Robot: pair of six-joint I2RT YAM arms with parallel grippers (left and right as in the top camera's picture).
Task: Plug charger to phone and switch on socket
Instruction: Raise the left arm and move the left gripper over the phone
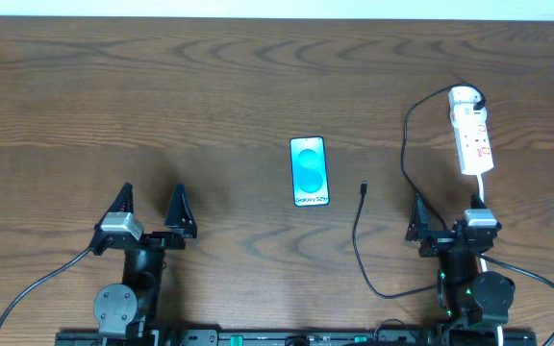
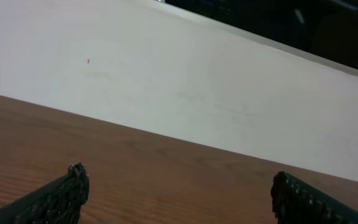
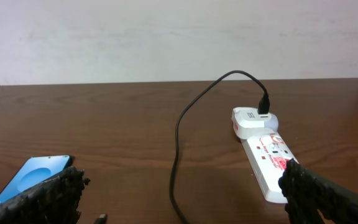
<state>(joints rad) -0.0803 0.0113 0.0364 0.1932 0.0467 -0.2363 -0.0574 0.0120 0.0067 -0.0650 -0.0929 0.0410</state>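
Slim black-framed teal-screen smartphone [image 1: 309, 171] lying flat. Small black connector tip [image 1: 364, 187] of thin black charger cable [image 1: 356, 240] loose just right of smartphone. Narrow white power strip [image 1: 471, 135] farther right. Agape, empty: left gripper [image 1: 153, 192], right gripper [image 3: 182, 180]. Pinch close behind tip, align with smartphone's near edge.

A dark wooden table [image 1: 162, 96] runs back to a plain white wall [image 3: 104, 37].

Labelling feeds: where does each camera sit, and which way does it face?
Overhead: above the table, facing straight down; left hand and right hand at bottom.
Left wrist: on that arm, facing forward over the table to a wall; own fingers below.
Right wrist: on its arm, facing forward at socket, charger, phone; fingers below.
Shared: overhead and right wrist both show those three.
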